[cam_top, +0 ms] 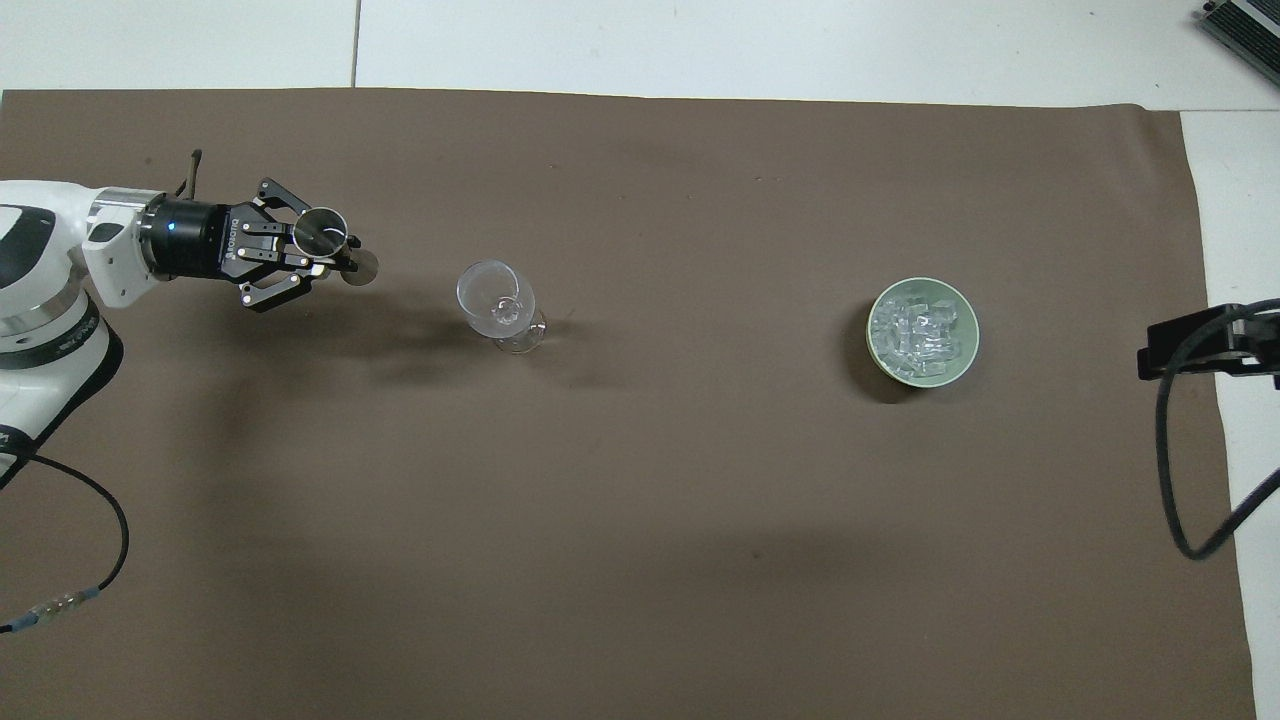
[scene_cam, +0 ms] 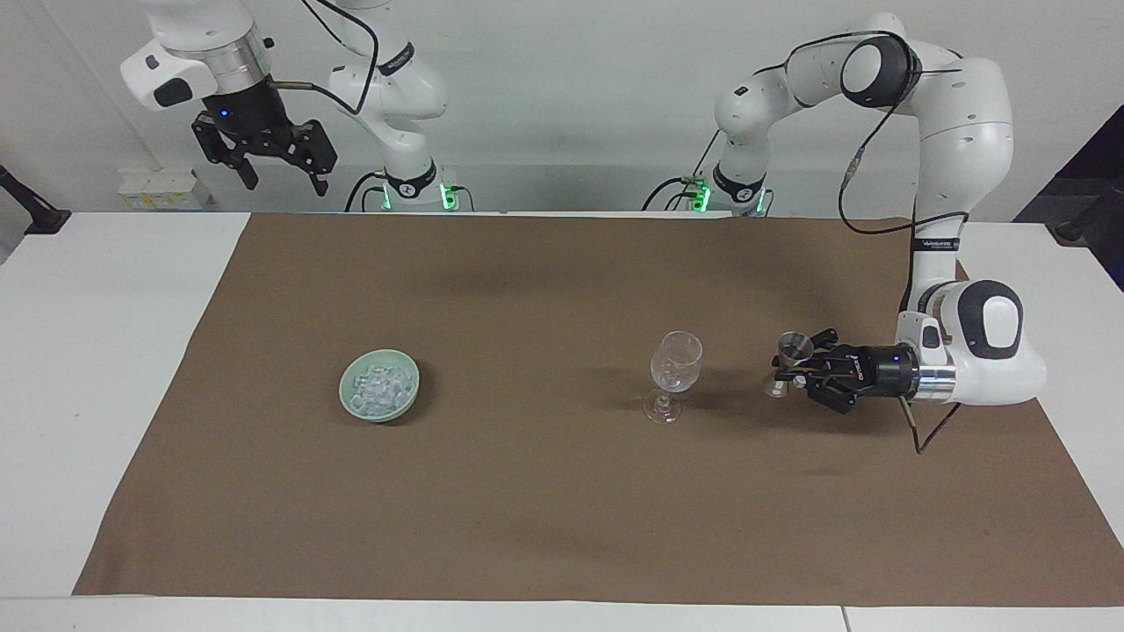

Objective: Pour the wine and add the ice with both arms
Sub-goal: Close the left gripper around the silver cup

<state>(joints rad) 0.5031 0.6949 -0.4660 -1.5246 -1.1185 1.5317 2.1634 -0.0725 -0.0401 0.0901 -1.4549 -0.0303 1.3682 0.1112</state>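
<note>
left gripper (scene_cam: 788,369) clamped on small metal cup (scene_cam: 796,345), near the wine glass (scene_cam: 675,362); overshoot could topple it. right gripper (scene_cam: 279,171) waits, jaws apart.

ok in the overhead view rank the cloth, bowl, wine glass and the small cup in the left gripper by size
1. cloth
2. bowl
3. wine glass
4. small cup, held raised, so nearer the camera, yet smallest.

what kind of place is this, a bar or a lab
Most likely a robot lab, not a bar: two white arms bolted at a white table, a plain brown cloth as work mat, and only a wine glass and bowl of ice staged.
</note>
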